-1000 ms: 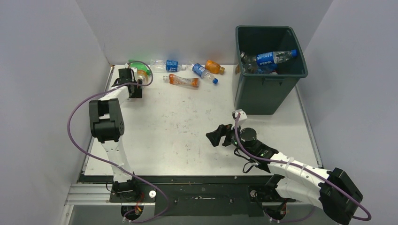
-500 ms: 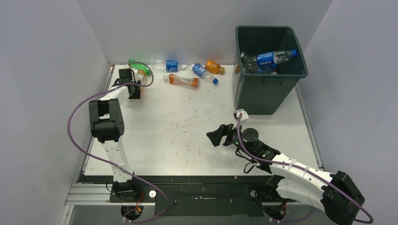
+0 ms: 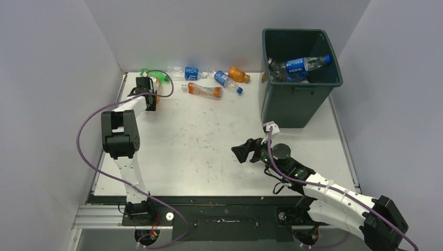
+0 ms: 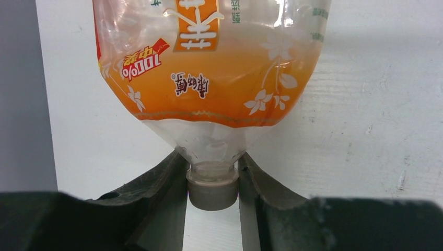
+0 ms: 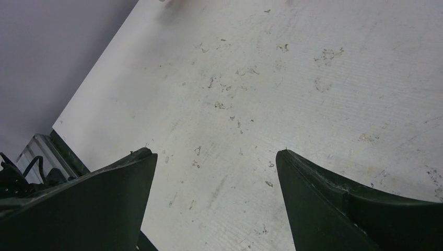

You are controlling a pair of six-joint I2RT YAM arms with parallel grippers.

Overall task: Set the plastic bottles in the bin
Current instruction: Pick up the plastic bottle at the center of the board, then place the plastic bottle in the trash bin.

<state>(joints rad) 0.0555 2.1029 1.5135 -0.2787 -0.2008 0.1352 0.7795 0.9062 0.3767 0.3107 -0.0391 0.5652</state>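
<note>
Right gripper (image 3: 240, 152) near centre, well above the bare table (image 3: 198, 130); jaws wide apart, nothing between them.

Left gripper (image 4: 213, 167) at far left; jaws pressed against both sides of the cap (image 4: 213, 187) of an orange-labelled bottle (image 4: 209, 78), which lies on the table with its cap towards the wrist.

Green bottle (image 3: 156, 75) just beyond it; further right along the far edge lie a clear bottle (image 3: 185, 72) with blue label, a long orange bottle (image 3: 203, 90), a blue-labelled bottle (image 3: 227, 81) and a small orange bottle (image 3: 238, 75).

Bin (image 3: 295, 104) far right, upright; a Pepsi bottle (image 3: 302, 64) lies on top of other bottles inside.
</note>
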